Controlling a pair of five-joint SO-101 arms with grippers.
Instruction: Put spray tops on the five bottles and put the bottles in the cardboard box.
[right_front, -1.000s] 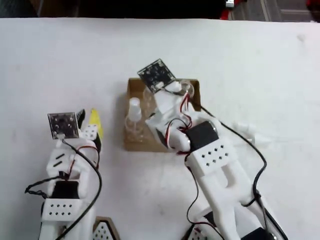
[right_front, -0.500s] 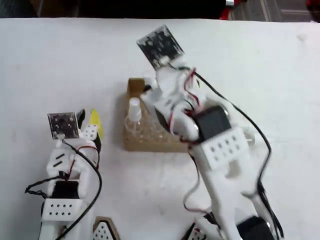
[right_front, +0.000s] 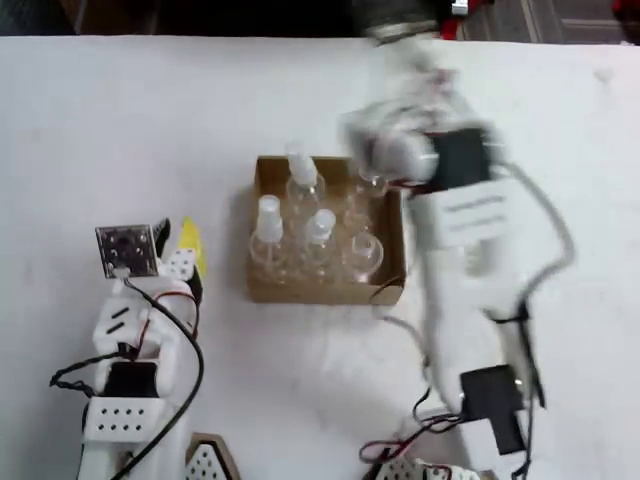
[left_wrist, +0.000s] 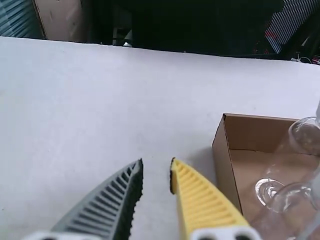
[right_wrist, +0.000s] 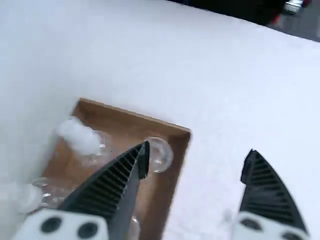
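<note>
Right gripper (right_wrist: 196, 160) is up above the cardboard box (right_front: 320, 292), its black fingers spread wide with nothing between them. All five bottles look to be standing inside. Three carry white spray tops (right_front: 319, 228). The two clear ones (right_front: 362, 255) on the right arm's side seem bare at the neck, though the glass makes that hard to call.

Left gripper (left_wrist: 156, 175) sits low over the table (right_front: 120, 120) just beside the box, grey and yellow fingers only a sliver apart, holding nothing.

This reads as the exit after a drop-off. To do it well, go straight up and stay wide until the fingertips are above the tallest top. One sideways brush would likely topple these light, crowded bottles. If those two necks are bare, each top should come down squarely over its opening while the bottle is steadied.

A second ago the right arm was bent down over the box, hiding most of the bottles. It has since swung up towards the far edge of the table, leaving most of the box showing. The left arm hasn't budged
</note>
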